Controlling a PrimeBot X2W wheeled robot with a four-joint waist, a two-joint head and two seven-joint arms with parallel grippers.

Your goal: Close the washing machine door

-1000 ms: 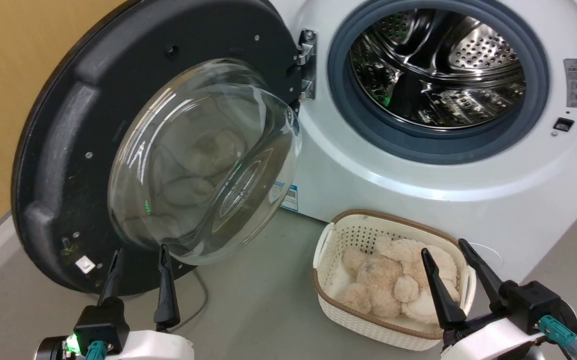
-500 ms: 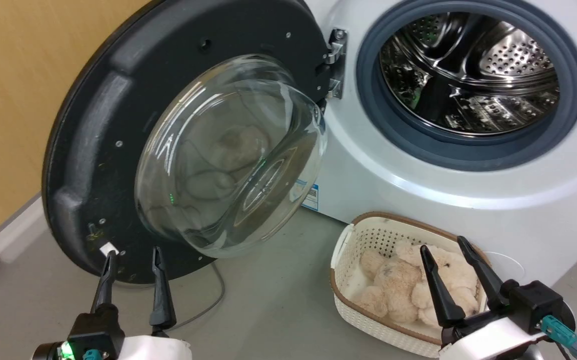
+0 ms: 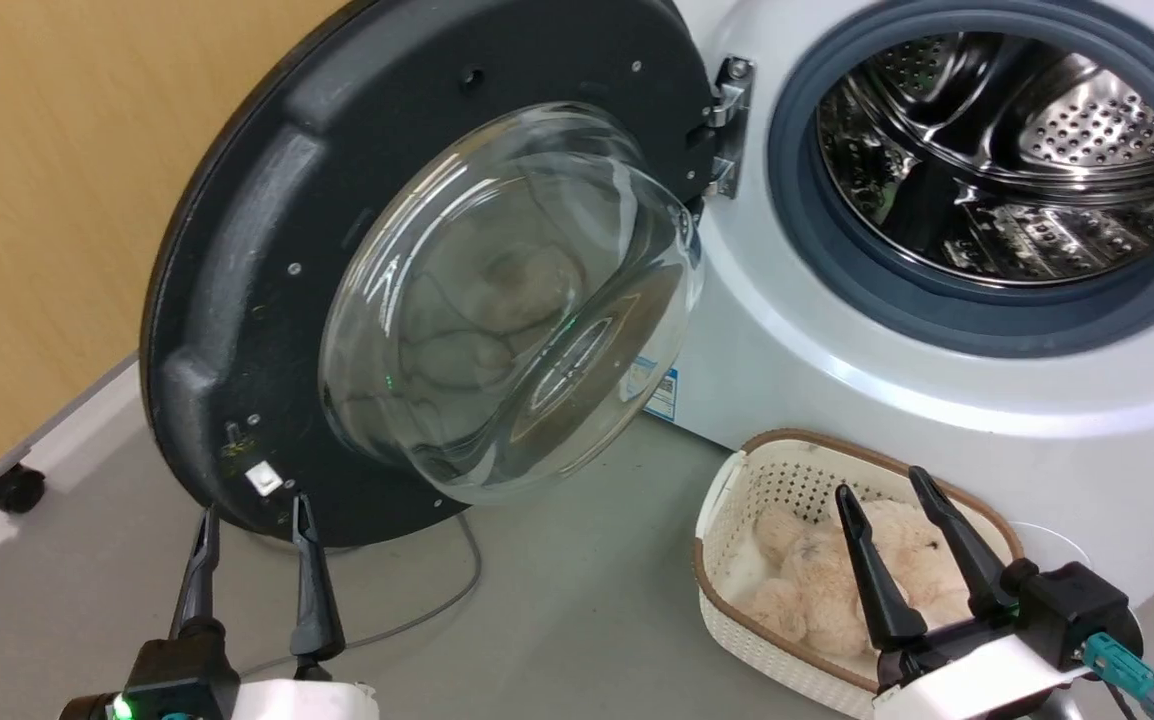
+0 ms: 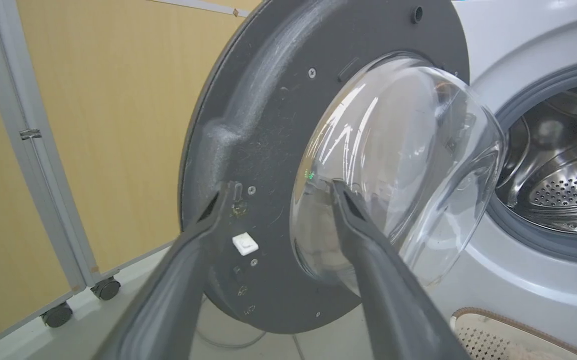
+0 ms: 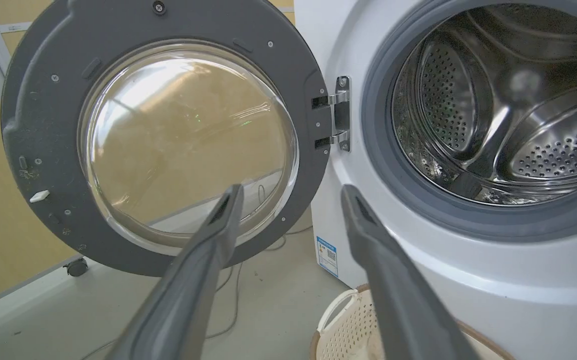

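Observation:
The washing machine door (image 3: 267,260) stands wide open, hinged at its right side, its matte black inner face and bulging clear glass bowl (image 3: 507,300) turned toward me. It is also in the left wrist view, door (image 4: 258,125), and the right wrist view, door (image 5: 43,125). The white washing machine (image 3: 837,330) shows its steel drum (image 3: 1007,160) inside a grey gasket. My left gripper (image 3: 252,510) is open, its tips just below the door's lower edge, near the white latch. My right gripper (image 3: 877,480) hangs open above the basket.
A cream plastic basket (image 3: 787,480) of plush toys sits on the grey floor before the machine. A thin cable (image 3: 437,590) curls on the floor under the door. A yellow panel wall (image 3: 37,200) on castors (image 3: 12,488) stands at the left.
The head camera has turned left, so the whole scene has shifted right. The left gripper now sits under the door's lower left rim rather than under the glass bowl. Both grippers stay open.

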